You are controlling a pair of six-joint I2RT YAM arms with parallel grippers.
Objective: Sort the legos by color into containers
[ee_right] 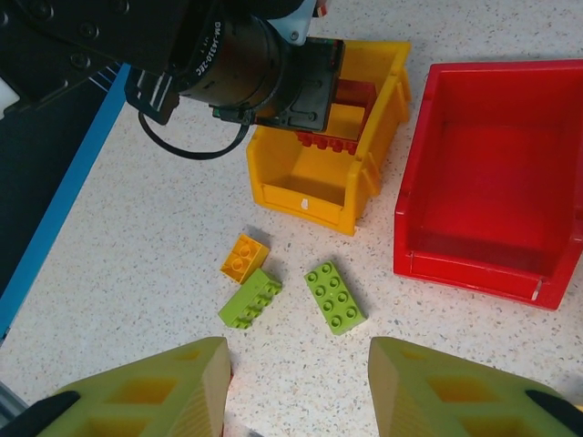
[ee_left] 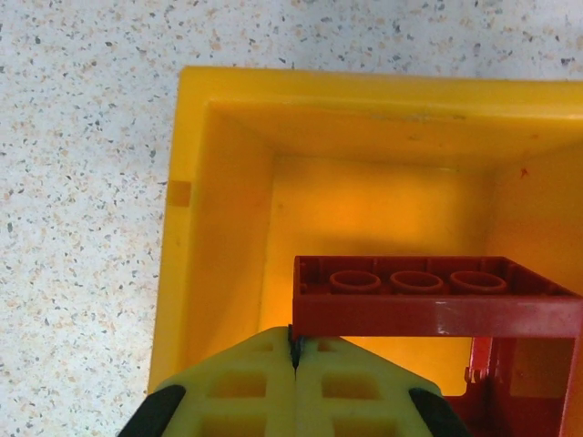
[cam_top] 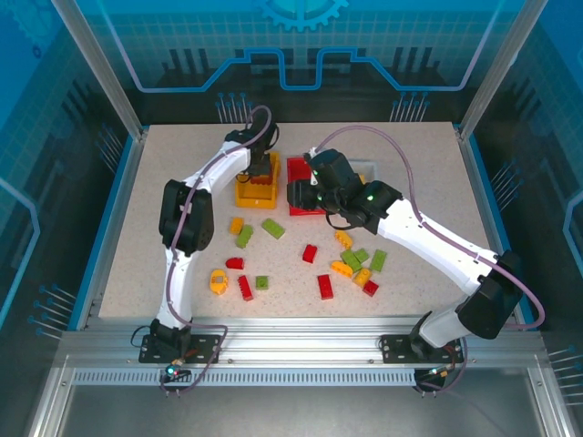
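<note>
Hanging over yellow bin (ee_left: 214, 228), L pincer (ee_left: 294, 350) closed, aimed down

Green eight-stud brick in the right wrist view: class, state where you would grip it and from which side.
Come straight down and pinch the green eight-stud brick across its two long sides: it lies flat, studs up, with bare table along both.

table (cam_top: 178, 155): pale, speckled | frame (cam_top: 301, 350): aluminium rails | walls (cam_top: 55, 137): blue panels
</note>
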